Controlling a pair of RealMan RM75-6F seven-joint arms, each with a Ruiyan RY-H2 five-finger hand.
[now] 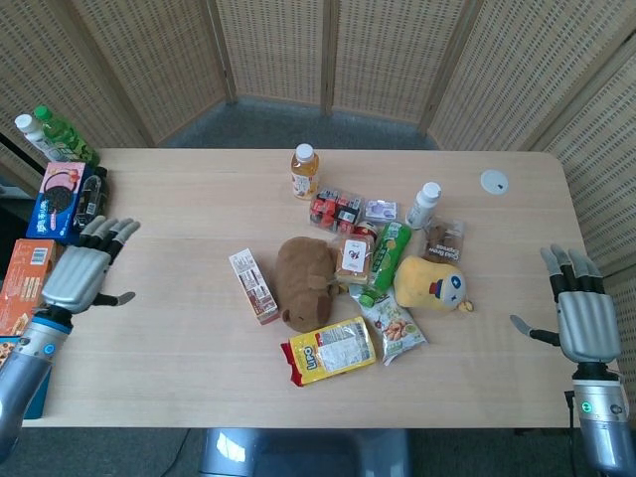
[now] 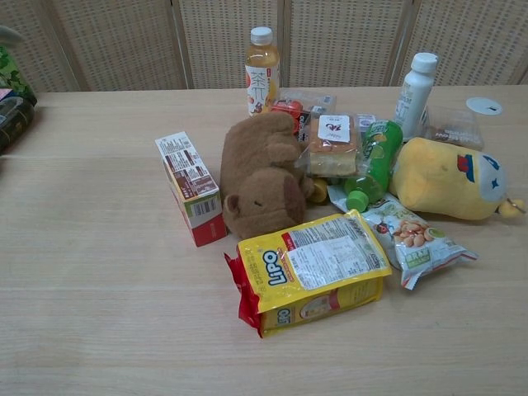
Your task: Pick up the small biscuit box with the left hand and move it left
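Observation:
The small biscuit box [image 1: 254, 285], white and red with a printed top, lies flat left of the brown plush toy [image 1: 305, 280]; in the chest view the biscuit box [image 2: 190, 186] shows at centre left. My left hand [image 1: 83, 273] hovers over the table's left part, open with fingers spread, well to the left of the box and holding nothing. My right hand [image 1: 578, 312] stays at the table's right edge, open and empty. Only a fingertip of the left hand [image 2: 8, 34] shows in the chest view.
A yellow snack bag [image 1: 329, 350], a green bottle [image 1: 386, 260], a yellow plush toy [image 1: 433, 283], a juice bottle [image 1: 304, 171], a white bottle [image 1: 423, 204] and small packets crowd the middle. Cookie boxes [image 1: 58, 194] and green bottles [image 1: 62, 135] line the left edge.

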